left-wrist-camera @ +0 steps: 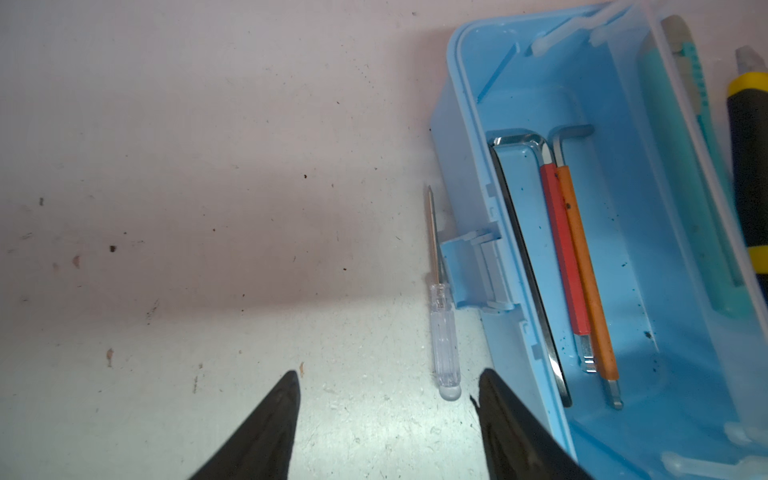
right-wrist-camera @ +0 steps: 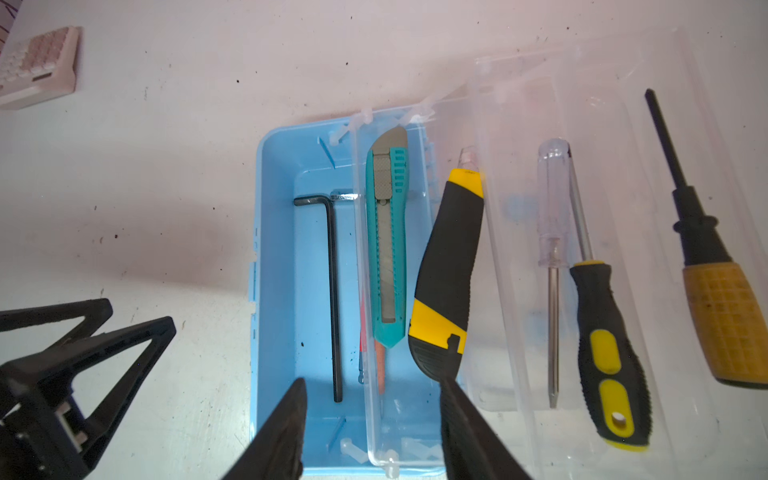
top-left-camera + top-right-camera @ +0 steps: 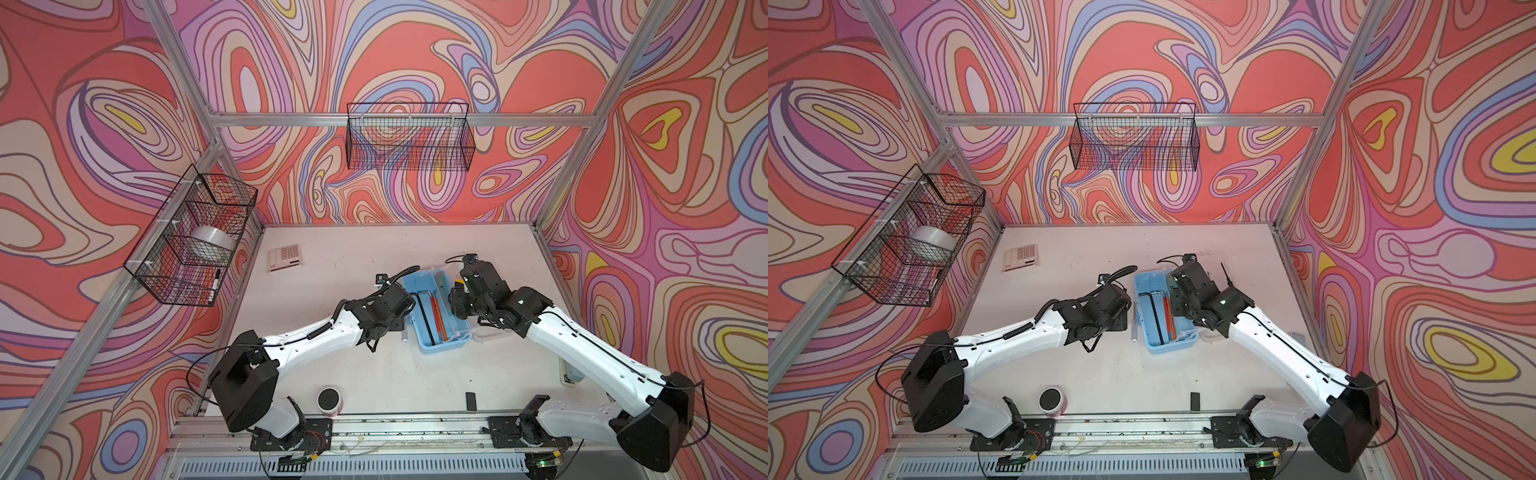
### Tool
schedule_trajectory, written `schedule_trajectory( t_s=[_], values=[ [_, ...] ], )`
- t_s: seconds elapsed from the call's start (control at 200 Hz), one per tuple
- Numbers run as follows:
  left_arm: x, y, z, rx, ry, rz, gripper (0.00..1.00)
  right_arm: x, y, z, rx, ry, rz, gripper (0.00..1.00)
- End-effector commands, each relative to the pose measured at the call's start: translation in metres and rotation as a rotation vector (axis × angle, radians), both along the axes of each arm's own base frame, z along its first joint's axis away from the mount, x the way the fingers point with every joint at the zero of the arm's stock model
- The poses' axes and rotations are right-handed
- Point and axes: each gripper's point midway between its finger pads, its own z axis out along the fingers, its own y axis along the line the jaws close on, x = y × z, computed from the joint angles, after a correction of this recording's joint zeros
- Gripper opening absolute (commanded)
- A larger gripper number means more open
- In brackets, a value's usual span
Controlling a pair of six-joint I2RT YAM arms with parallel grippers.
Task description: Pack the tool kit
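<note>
left wrist view: left gripper (image 1: 390,374) spread, empty. clear-handled screwdriver (image 1: 442,332) flat on table (image 1: 208,166) just past fingertips, alongside case wall. in a top view, light blue case (image 3: 442,345) lies open at 3 o'clock of left gripper, hex keys (image 1: 582,266) inside. right gripper (image 2: 374,382) spread above case, gripping nothing. teal knife (image 2: 388,249) inside case, yellow-black knife (image 2: 451,257) just beside it. calculator (image 3: 284,259) at 10 o'clock of case, well apart.

The walls (image 3: 124,124) are bright with red, pink, purple and yellow swirls. Shiny metal bars (image 3: 291,119) run along the corners. Two black wire baskets (image 3: 409,153) hang on them. The table (image 3: 374,257) is white with little dark specks.
</note>
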Motion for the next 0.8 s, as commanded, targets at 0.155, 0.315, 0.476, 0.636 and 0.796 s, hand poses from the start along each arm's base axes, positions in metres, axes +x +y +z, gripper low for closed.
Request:
schedule_trajectory(
  t_s=[0.155,0.315,0.476,0.636,0.796],
  values=[
    [-0.007,-0.016,-0.039,-0.048,0.088,-0.012,0.65,-0.01,0.016,-0.023,0.065,0.084,0.069,0.47],
    [-0.007,-0.012,-0.049,-0.059,0.117,0.016,0.64,-0.013,0.022,-0.022,0.092,0.089,0.066,0.44],
    [-0.009,0.011,-0.058,-0.202,0.135,0.076,0.63,-0.022,0.049,-0.017,0.076,0.08,0.084,0.45],
    [-0.012,0.049,-0.046,-0.278,0.097,0.143,0.64,-0.034,0.094,-0.027,0.072,0.097,0.12,0.44],
    [-0.014,0.093,-0.037,-0.344,0.068,0.224,0.63,-0.043,0.133,-0.053,0.037,0.143,0.144,0.43]
  ],
)
